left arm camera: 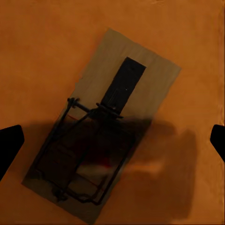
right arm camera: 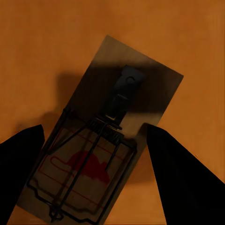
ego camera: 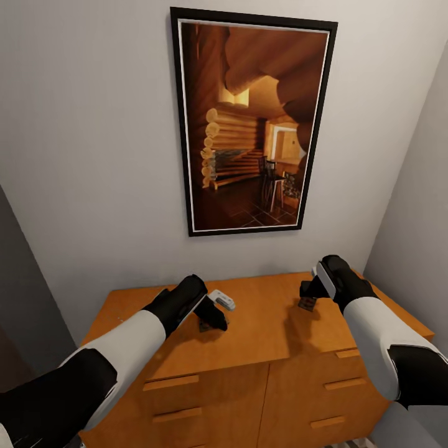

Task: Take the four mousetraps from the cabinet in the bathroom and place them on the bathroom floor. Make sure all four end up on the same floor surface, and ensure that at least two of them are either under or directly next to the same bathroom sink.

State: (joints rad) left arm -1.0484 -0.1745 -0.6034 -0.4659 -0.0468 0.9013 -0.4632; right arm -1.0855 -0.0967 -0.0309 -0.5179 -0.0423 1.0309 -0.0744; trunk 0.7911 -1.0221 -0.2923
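No readable text, label or number anywhere.

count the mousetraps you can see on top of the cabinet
2: one mousetrap under the left gripper, one under the right gripper. Others may be hidden.

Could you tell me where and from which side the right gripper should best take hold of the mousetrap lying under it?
The mousetrap lies flat on the cabinet top, so I would come straight down from above. The right gripper fingers already flank its two long edges at the wire-spring end; closing across that narrow width on the bare wooden board looks safest, avoiding the thin metal parts.
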